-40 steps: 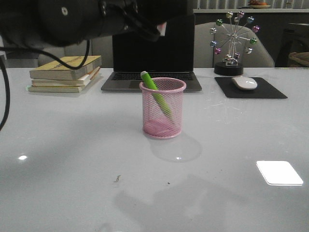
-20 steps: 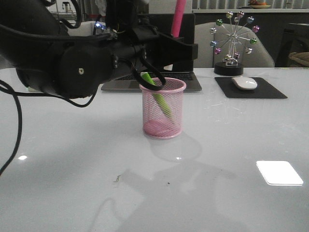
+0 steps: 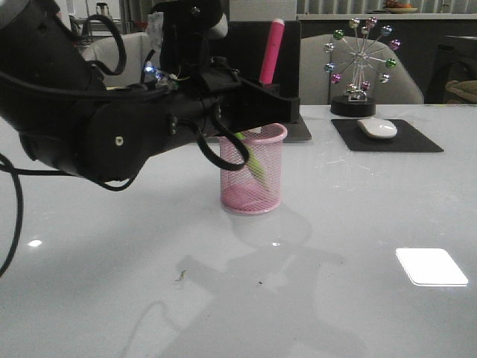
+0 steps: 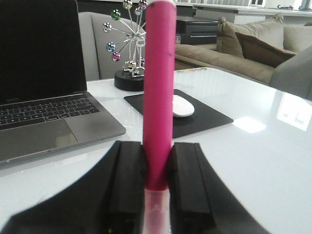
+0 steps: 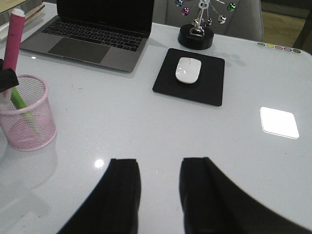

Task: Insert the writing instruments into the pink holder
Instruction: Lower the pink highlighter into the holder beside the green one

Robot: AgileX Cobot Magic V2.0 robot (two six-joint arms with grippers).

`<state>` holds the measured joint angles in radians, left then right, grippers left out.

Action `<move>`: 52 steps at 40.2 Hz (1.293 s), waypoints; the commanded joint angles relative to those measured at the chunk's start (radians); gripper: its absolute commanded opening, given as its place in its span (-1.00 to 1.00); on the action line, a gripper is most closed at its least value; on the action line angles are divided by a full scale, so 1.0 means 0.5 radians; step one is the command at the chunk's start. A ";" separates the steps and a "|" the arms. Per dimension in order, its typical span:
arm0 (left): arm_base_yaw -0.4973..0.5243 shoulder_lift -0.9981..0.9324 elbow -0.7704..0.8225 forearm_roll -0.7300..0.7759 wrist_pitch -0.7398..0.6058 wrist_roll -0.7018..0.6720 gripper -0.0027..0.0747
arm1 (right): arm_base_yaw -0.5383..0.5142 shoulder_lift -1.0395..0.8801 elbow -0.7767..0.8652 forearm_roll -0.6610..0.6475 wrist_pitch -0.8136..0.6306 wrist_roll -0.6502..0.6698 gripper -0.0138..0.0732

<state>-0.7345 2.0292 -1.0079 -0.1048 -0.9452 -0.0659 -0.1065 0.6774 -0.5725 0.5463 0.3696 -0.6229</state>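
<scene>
pink marker (image 3: 271, 51): upright, clamped near its lower clear-cap end between the closed jaws of the left gripper (image 4: 157, 183); sits just above the cup's rim at its 12 o'clock side. Vertical so it can drop straight in.
green marker (image 3: 252, 158): already in the pink holder (image 3: 253, 168), leaning toward 10 o'clock, leaving the right half of the mouth free.
pink holder: mid worktop (image 3: 358, 224), laptop (image 5: 97, 29) at 12 o'clock behind it.
right gripper (image 5: 158, 187): jaws apart, nothing held, parked well off the cup — likely keeping clear.
step: lowering, my read; risk is clipping the rim.
</scene>
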 commanded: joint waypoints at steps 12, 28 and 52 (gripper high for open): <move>-0.007 -0.108 0.040 0.006 -0.270 -0.016 -0.66 | -0.013 -0.004 -0.056 0.022 -0.133 0.005 0.10; 0.027 -0.025 0.041 0.006 -0.361 -0.020 -0.08 | -0.013 -0.004 -0.056 0.022 -0.133 0.005 0.10; 0.027 -0.209 0.041 0.060 -0.378 -0.042 -0.08 | -0.013 -0.004 -0.056 0.022 -0.133 0.005 0.10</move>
<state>-0.7239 2.0435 -0.9675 -0.0807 -1.0960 -0.0769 -0.1065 0.6774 -0.5725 0.5463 0.3696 -0.6229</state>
